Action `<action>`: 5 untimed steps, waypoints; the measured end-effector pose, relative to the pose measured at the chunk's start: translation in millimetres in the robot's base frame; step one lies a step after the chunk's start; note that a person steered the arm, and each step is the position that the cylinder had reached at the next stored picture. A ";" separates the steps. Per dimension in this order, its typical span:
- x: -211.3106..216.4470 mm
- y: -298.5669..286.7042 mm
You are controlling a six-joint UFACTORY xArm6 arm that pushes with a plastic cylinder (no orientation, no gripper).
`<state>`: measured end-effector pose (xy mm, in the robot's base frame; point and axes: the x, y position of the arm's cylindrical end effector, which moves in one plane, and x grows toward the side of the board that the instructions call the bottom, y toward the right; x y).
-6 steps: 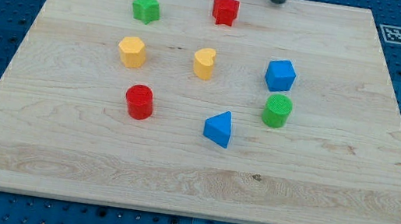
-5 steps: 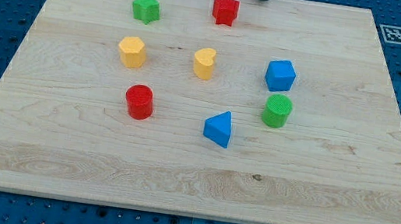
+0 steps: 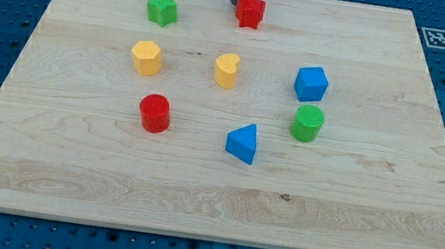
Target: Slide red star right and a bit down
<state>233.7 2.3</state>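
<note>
The red star (image 3: 250,11) sits near the view's top, at about the board's middle from left to right. My tip (image 3: 239,2) is at the star's upper left edge, touching it or nearly so. The rod rises out of the view's top. The green star (image 3: 162,9) lies to the left of the red star.
On the wooden board (image 3: 370,189): a yellow block (image 3: 146,57), a yellow heart (image 3: 227,70), a blue block (image 3: 311,84), a green cylinder (image 3: 308,123), a red cylinder (image 3: 154,112), a blue triangle (image 3: 243,142). A marker tag (image 3: 436,38) is at the top right corner.
My tip has moved left along the board's top edge, from right of the red star to its upper left side. No block has visibly moved.
</note>
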 end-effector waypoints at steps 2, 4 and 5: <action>14.8 37.0; 28.2 44.5; 47.2 44.0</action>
